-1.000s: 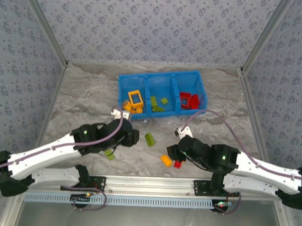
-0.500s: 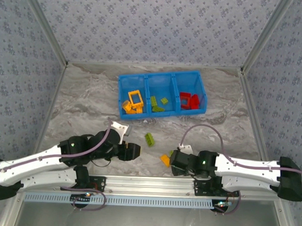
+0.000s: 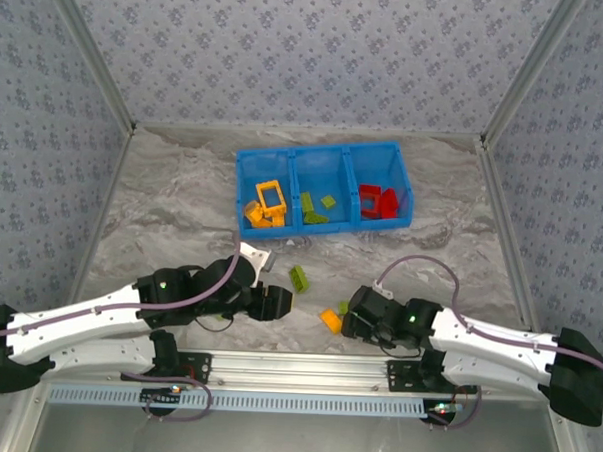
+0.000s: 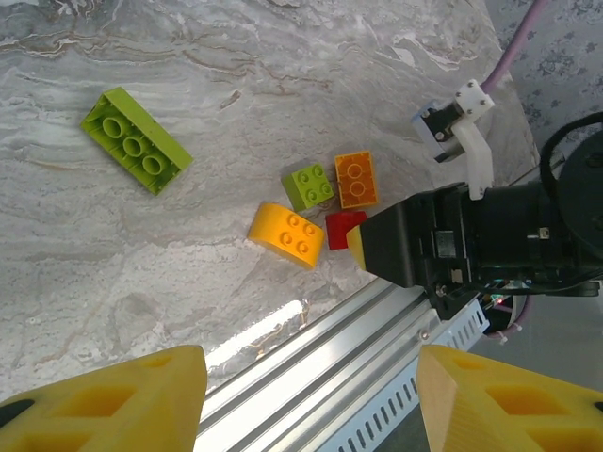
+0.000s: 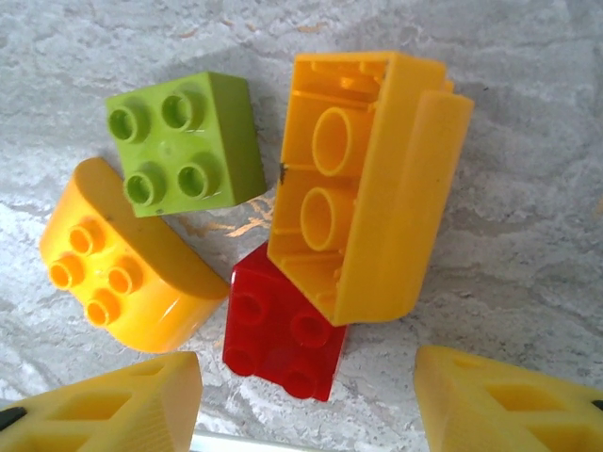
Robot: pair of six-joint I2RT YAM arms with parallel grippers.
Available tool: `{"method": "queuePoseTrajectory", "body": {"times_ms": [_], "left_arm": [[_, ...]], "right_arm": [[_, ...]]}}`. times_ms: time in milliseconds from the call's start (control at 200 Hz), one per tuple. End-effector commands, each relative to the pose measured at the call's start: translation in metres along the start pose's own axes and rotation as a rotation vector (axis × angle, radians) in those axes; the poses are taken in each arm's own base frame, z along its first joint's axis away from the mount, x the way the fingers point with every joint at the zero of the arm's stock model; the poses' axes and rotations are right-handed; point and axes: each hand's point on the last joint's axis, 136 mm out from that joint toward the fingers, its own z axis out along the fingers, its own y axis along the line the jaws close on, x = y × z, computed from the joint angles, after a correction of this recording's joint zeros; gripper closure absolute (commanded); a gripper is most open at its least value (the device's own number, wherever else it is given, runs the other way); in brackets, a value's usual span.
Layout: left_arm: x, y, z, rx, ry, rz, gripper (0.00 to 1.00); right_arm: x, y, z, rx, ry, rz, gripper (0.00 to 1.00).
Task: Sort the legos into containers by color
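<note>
The blue bin (image 3: 319, 150) stands at the back with three compartments: orange legos (image 3: 269, 205) in the left one, green legos (image 3: 317, 209) in the middle, red legos (image 3: 380, 201) in the right. A long green brick (image 3: 298, 277) (image 4: 136, 140) lies alone on the table. Near the front edge, a small green brick (image 5: 188, 141), a rounded orange brick (image 5: 122, 273), a red brick (image 5: 283, 334) and an orange brick (image 5: 377, 184) tipped on its side touch each other. My right gripper (image 5: 306, 405) (image 3: 353, 318) hovers open over this cluster. My left gripper (image 4: 306, 405) (image 3: 275, 303) is open and empty, left of the cluster.
The aluminium rail (image 4: 311, 367) runs along the table's near edge, nearer the edge than my left gripper. The right arm's black wrist (image 4: 452, 245) sits close to the cluster. Marble tabletop (image 3: 172, 210) lies open on the left, with patterned walls around it.
My left gripper has drawn back from the bin to the near edge and swung right toward the cluster. My right gripper has pulled toward the near edge and now covers the red brick.
</note>
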Motion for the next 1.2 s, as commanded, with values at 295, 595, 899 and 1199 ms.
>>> {"method": "queuePoseTrajectory", "body": {"times_ms": [295,595,899,1199], "left_arm": [[-0.012,-0.015,-0.012,0.060,-0.053,0.009,0.40],[-0.013,-0.015,-0.010,0.060,-0.056,0.010,0.41],[-0.013,-0.014,-0.008,0.051,-0.058,0.009,0.43],[-0.032,-0.028,-0.013,0.086,-0.131,-0.005,0.44]], "right_arm": [[-0.009,0.012,0.008,0.017,-0.010,0.050,0.38],[-0.010,0.001,0.014,0.098,-0.006,0.077,0.44],[-0.014,0.002,0.018,0.135,-0.015,0.065,0.63],[-0.043,0.034,-0.047,0.113,-0.128,-0.082,0.80]]}}
